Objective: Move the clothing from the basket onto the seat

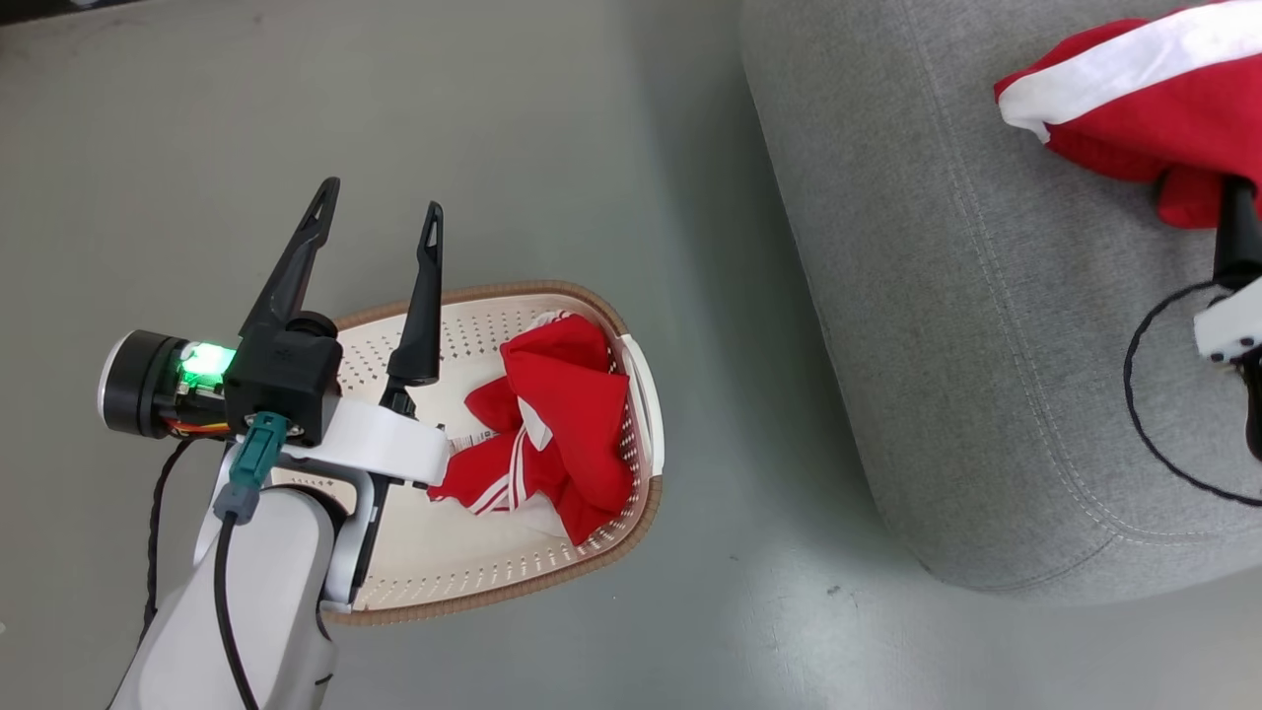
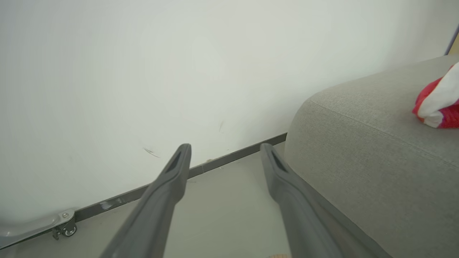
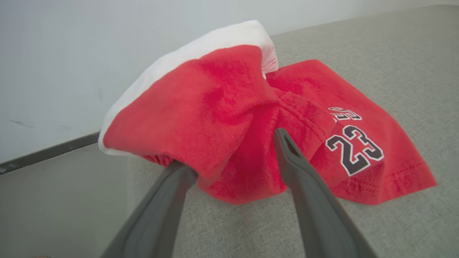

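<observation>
Right wrist view: the right gripper (image 3: pixel 231 150) has its fingers spread wide. A red garment (image 3: pixel 222 107) numbered 23 is slumped between them and over one tip, lying on the grey seat (image 3: pixel 394 53). In the head view, the left gripper (image 1: pixel 383 195) hangs with fingers apart above the basket (image 1: pixel 473 562), where another red striped garment (image 1: pixel 567 414) lies.

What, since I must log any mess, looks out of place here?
The red garment on the seat lies bunched up, a fold draped over one finger of the right gripper. A second garment sits crumpled in the basket.
</observation>
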{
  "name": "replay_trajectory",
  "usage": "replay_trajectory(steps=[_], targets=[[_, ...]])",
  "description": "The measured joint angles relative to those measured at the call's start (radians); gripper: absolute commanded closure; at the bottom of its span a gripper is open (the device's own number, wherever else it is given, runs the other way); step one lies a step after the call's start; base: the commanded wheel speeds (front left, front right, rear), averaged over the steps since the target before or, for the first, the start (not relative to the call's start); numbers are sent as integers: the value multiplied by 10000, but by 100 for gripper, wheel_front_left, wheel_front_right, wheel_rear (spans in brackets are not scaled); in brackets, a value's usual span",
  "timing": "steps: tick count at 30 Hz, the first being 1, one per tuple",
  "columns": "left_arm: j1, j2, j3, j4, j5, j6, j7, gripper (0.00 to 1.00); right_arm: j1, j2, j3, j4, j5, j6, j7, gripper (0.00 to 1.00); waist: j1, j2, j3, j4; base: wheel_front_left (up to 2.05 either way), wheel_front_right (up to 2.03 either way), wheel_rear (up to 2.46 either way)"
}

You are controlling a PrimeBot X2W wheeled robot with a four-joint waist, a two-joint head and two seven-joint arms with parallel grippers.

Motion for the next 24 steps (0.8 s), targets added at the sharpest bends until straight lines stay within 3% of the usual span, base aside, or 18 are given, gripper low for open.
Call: replay_trajectory(steps=[13,24], targets=[[47,-242,65,359,-249,13,-221,0,1184,165,514,-232,351,0,-303,0,0,0,-507,-123,0,0,0],[431,-322,263,690,-428,104,-349,0,1405,347,1333,-1279,422,0,-445,0,0,0,-1003,-83,0,0,0]])
